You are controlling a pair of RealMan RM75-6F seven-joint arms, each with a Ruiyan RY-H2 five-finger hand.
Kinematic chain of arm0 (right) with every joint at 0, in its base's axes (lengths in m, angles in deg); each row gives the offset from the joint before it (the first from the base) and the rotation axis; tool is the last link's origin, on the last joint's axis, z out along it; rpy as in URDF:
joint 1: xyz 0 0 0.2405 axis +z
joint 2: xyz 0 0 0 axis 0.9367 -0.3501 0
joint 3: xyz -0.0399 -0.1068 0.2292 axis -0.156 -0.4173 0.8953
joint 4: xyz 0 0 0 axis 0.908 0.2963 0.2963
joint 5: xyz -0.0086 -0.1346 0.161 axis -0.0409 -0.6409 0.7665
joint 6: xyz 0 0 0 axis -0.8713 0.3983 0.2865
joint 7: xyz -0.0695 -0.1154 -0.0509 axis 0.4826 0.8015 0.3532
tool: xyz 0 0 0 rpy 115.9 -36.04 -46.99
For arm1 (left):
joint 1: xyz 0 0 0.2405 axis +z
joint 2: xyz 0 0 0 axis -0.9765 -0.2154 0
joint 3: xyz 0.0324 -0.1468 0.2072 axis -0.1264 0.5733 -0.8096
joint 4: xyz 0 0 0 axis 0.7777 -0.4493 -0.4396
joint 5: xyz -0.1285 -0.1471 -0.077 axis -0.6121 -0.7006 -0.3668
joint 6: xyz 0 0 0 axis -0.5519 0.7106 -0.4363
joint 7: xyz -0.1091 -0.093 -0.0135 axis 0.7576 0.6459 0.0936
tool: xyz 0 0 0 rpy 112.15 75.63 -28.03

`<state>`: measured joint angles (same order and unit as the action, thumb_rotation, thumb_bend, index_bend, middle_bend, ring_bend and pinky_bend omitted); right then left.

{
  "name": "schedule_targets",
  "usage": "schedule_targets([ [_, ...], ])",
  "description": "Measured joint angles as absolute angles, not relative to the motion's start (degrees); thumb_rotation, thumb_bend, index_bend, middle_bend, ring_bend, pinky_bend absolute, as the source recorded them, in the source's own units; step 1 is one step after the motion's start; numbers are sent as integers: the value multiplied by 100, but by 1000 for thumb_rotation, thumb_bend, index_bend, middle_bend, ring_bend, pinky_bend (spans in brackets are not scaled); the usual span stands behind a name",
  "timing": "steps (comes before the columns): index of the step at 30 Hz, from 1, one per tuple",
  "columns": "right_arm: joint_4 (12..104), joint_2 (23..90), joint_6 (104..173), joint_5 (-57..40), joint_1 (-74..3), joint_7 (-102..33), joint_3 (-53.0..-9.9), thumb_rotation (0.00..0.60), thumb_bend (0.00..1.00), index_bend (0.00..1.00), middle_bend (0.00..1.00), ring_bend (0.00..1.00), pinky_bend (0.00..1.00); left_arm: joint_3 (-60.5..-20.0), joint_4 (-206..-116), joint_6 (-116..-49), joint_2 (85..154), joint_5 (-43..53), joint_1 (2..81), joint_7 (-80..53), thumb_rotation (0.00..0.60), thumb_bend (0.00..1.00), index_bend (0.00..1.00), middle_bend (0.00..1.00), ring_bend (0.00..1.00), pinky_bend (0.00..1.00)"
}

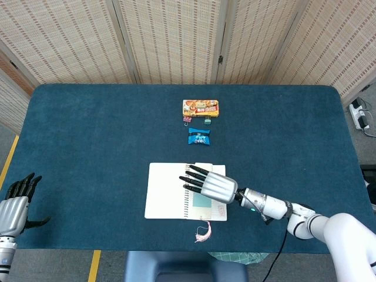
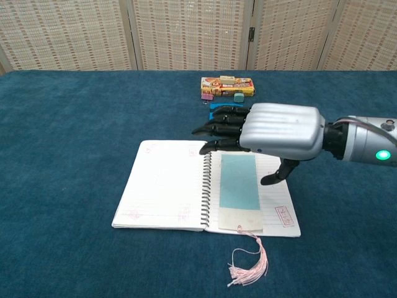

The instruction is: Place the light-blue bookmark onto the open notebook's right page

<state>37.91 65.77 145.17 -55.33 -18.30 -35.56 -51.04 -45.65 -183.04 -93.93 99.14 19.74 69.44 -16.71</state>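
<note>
The open spiral notebook (image 1: 167, 191) (image 2: 164, 189) lies at the front middle of the table. A light-blue bookmark (image 2: 239, 181) (image 1: 203, 201) rests flat on its right page, and its pink tassel (image 2: 248, 268) (image 1: 203, 231) trails off the notebook's front edge onto the cloth. My right hand (image 2: 273, 131) (image 1: 208, 184) hovers above the top of the right page with fingers spread and nothing in it, clear of the bookmark. At the table's front left edge my left hand (image 1: 16, 202) is open and holds nothing; the chest view does not show it.
Behind the notebook sit a blue snack packet (image 1: 199, 137), partly hidden by my hand in the chest view, and an orange box (image 1: 200, 108) (image 2: 226, 86) with small clips beside it. Folding screens stand behind the blue-covered table (image 1: 88, 135).
</note>
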Motion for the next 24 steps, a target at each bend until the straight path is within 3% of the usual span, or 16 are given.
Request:
schedule_targets([
  [7,4677,6086,14909,-4831,-2299,-3821,-4793,600,200,114,0,0,0,-4594,-18337,-9456,9905,2075,6967,-1648,600,105,31,0,0,0],
  [12,5540,5648,14512,-3984,-2552,-4096,-4601,600,211,99,2,0,0,-4607,-18348,-9454,9918,2119,6956,-1676,600,105,31,0,0,0],
  [14,5767,5500,14148,-3611,-2569,-4181,-4521,600,233,98,65,42,27,-4608,-18347,-9433,9926,2109,6947,-1694,600,104,31,0,0,0],
  [15,5845,5442,13958,-3446,-2560,-4205,-4483,600,248,106,197,150,143,-4607,-18347,-9424,9927,2098,6943,-1698,600,104,31,0,0,0],
  [17,6019,5313,13445,-3043,-2499,-4221,-4377,600,264,187,523,464,499,-4600,-18352,-9406,9928,2070,6937,-1708,600,104,33,0,0,0],
  [18,6088,5262,13199,-2857,-2455,-4218,-4324,600,275,252,724,683,740,-4599,-18362,-9386,9924,2044,6932,-1724,600,104,36,0,0,0],
  [19,6153,5214,12943,-2663,-2404,-4214,-4268,600,295,288,833,812,870,-4598,-18374,-9363,9918,2020,6927,-1738,600,104,37,0,0,0],
  [21,6273,5114,12311,-2172,-2240,-4181,-4115,600,338,306,921,919,970,-4596,-18402,-9305,9900,1971,6913,-1759,600,104,39,0,0,0],
  [24,6389,4996,11431,-1447,-1902,-4029,-3886,600,351,320,992,993,1000,-4588,-18429,-9226,9866,1911,6882,-1759,600,105,38,0,0,0],
])
